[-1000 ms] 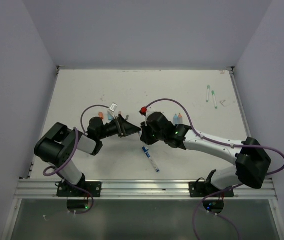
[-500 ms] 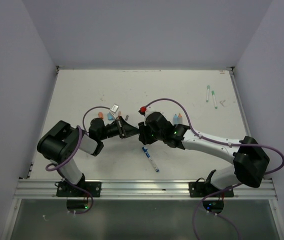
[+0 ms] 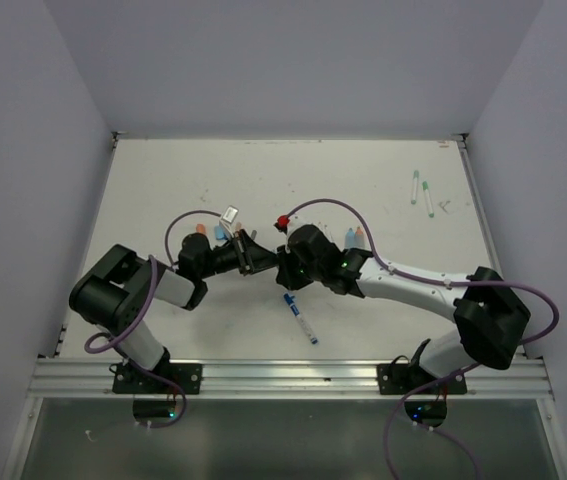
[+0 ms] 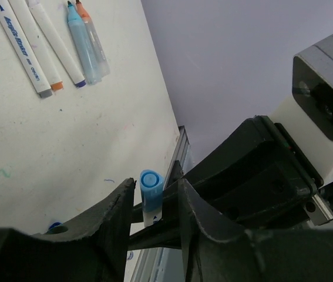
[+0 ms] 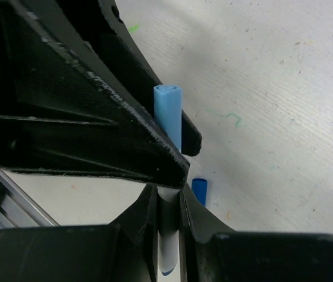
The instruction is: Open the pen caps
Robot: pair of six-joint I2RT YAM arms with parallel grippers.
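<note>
My right gripper is shut on the white barrel of a pen and holds it above the table. The pen's light blue cap sticks out past the right fingertips. My left gripper meets it from the left. Its jaws stand on either side of the cap with a small gap showing, so it is open. In the right wrist view, one left finger covers the cap's lower part. Another pen with a blue cap lies on the table below.
Several loose pens lie behind the left arm, with a light blue one and an orange one behind the right wrist. Two green-ended pens lie at the far right. Purple cables loop over both arms. The table's rail runs along the near edge.
My left gripper has hardly moved and still meets the right gripper, and its jaws now stand around the light blue cap. The right arm has shifted slightly left with the pen.
</note>
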